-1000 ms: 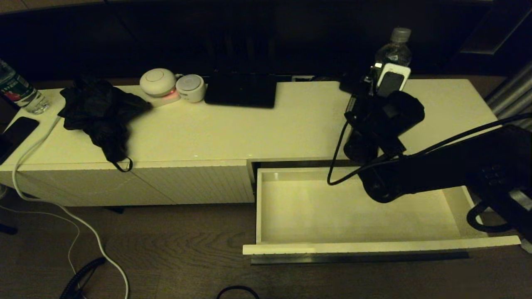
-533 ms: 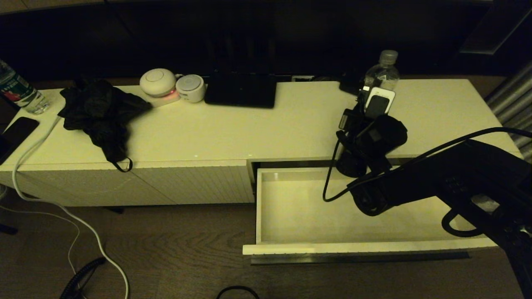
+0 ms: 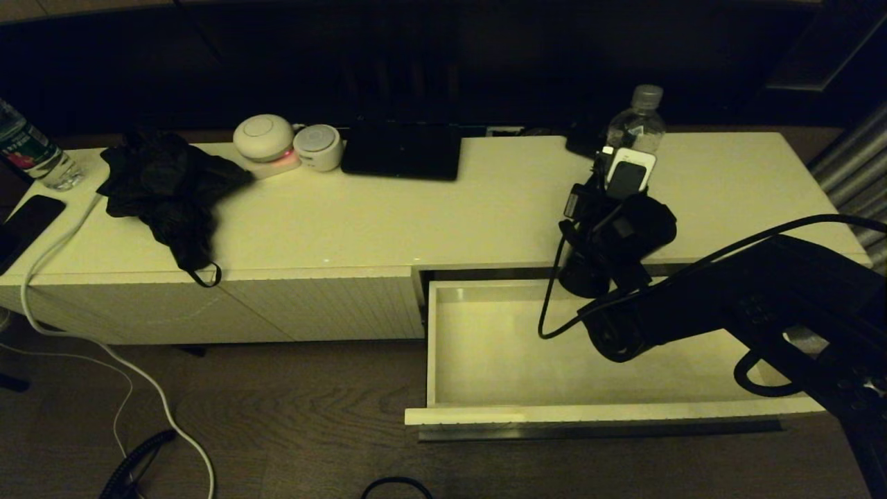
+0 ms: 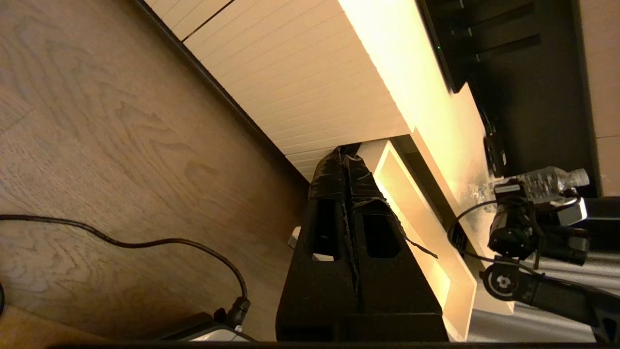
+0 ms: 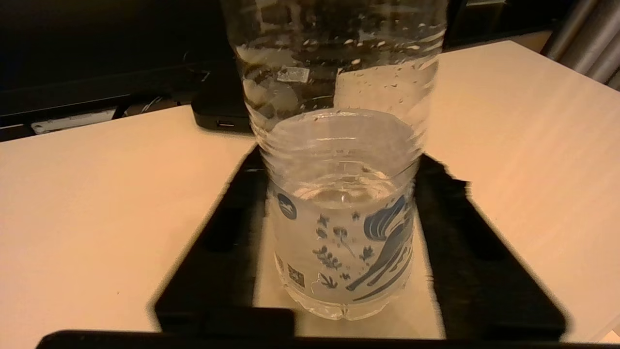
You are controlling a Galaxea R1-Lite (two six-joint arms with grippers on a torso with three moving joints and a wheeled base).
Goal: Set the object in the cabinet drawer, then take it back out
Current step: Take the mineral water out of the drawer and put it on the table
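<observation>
The clear water bottle (image 3: 636,128) with a grey-white cap stands upright on the white cabinet top (image 3: 485,208), behind the drawer. My right gripper (image 3: 627,158) reaches over the drawer and is open around the bottle's lower body (image 5: 339,194). A thin gap shows on each side between the black fingers (image 5: 227,228) and the bottle. The drawer (image 3: 596,414) is pulled out, its white inside bare and its dark handle strip (image 3: 596,431) along the front. My left gripper (image 4: 345,160) is shut, low beside the drawer over the wood floor, and is out of the head view.
On the cabinet top lie a black cloth (image 3: 163,187), two round white devices (image 3: 263,137), and a flat black box (image 3: 402,151). A red-green labelled bottle (image 3: 28,152) and a phone (image 3: 28,218) sit far left. A white cable (image 3: 83,333) trails to the floor.
My right gripper brought the bottle down and a little left until it stood on the cabinet top. Over the last half second it has barely moved.
</observation>
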